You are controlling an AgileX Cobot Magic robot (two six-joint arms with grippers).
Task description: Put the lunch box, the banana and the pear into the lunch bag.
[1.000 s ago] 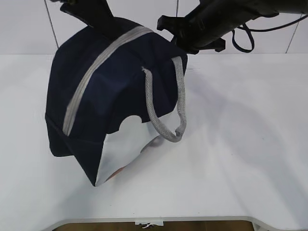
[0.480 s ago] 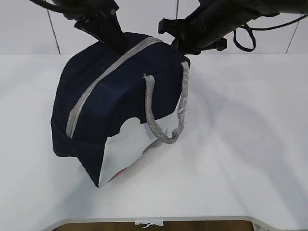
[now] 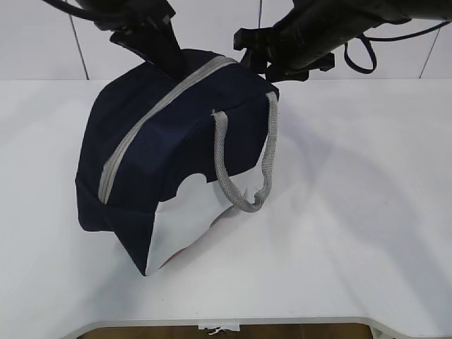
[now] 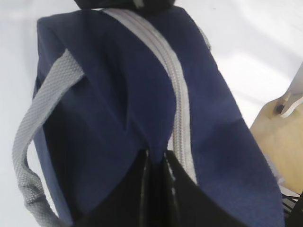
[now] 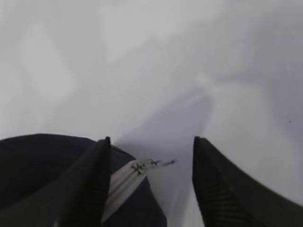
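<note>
The navy lunch bag (image 3: 169,141) stands on the white table, tilted, with its grey zipper (image 3: 152,116) closed along the top. A grey rope handle (image 3: 244,191) hangs over the white side panel (image 3: 187,219). My left gripper (image 3: 173,60) is at the bag's far top end. In the left wrist view it (image 4: 156,156) is shut on a fold of navy fabric beside the zipper (image 4: 177,94). My right gripper (image 3: 265,63) is open at the same end. In the right wrist view the zipper's end (image 5: 130,175) lies between its fingers (image 5: 151,146). Lunch box, banana and pear are hidden.
The white table (image 3: 353,212) runs wide to the right of the bag, and its front edge (image 3: 233,323) is close below. A tiled wall stands behind. A wooden surface (image 4: 279,137) shows past the table's edge in the left wrist view.
The bag's top has shifted to the right and sunk a little lower. My left arm moved right with it. My right gripper stayed almost in place.
</note>
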